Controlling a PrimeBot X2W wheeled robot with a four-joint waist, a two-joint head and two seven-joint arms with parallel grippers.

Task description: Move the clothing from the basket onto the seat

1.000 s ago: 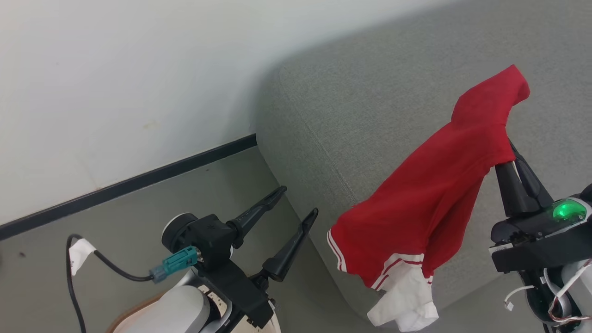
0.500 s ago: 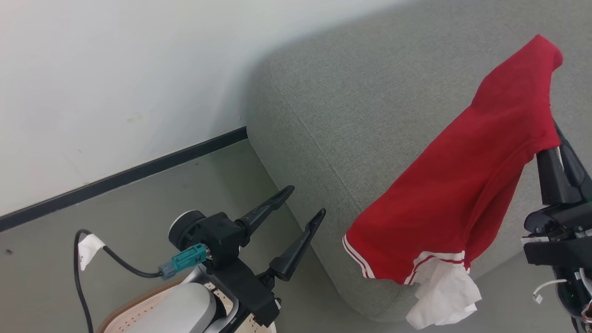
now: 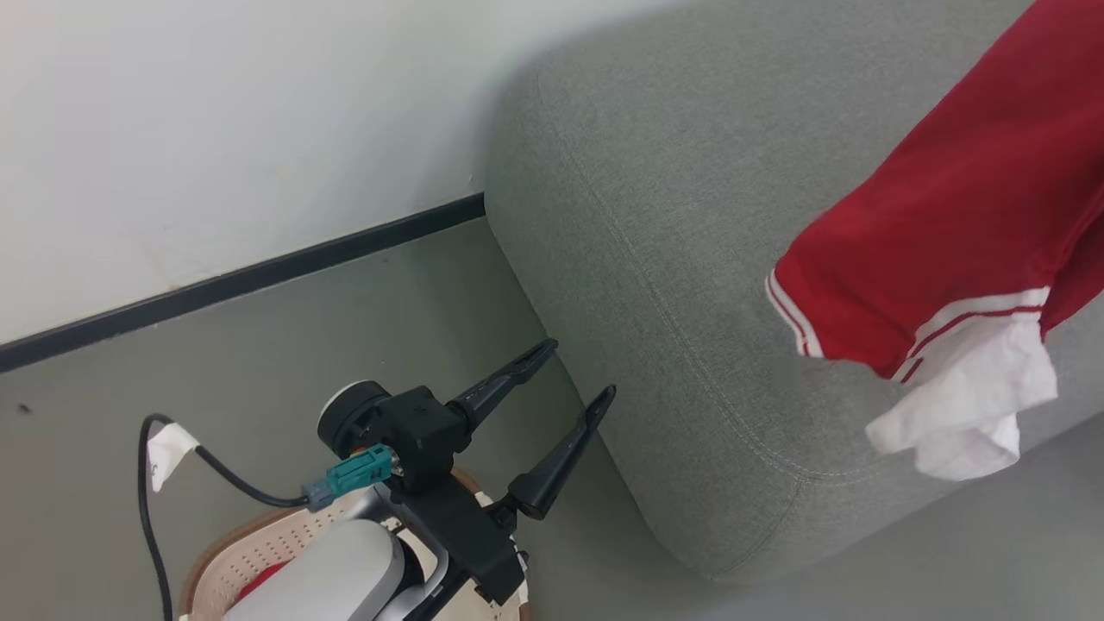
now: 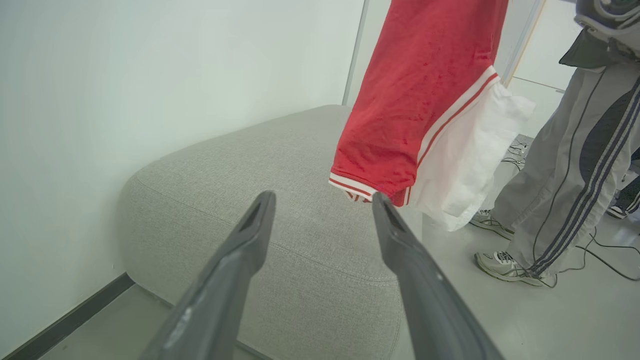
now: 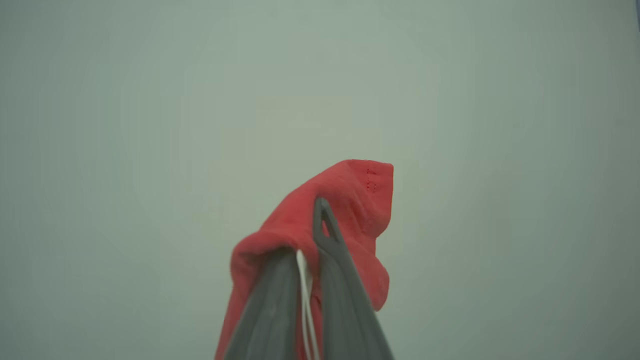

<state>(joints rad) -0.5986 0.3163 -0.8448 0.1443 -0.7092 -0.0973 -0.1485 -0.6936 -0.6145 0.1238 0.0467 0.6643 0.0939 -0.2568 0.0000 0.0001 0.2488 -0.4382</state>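
Your red garment (image 3: 949, 207) hangs in the air above the grey seat (image 3: 655, 198), white trim dangling past the front edge, and the left wrist view has its hem clear of the cushion. The right gripper (image 5: 305, 227) has its 2 fingers pinched close on a bunched fold of it. So 1 piece is out, not yet set down: partway, by my reading. Your left gripper (image 3: 581, 367) hovers spread wide, holding nothing, just beside the seat's corner. Under it, the basket (image 3: 259, 543) shows a patch of red (image 3: 257, 585) inside, so more likely waits. A person's legs (image 4: 565, 165) stand beyond the seat.
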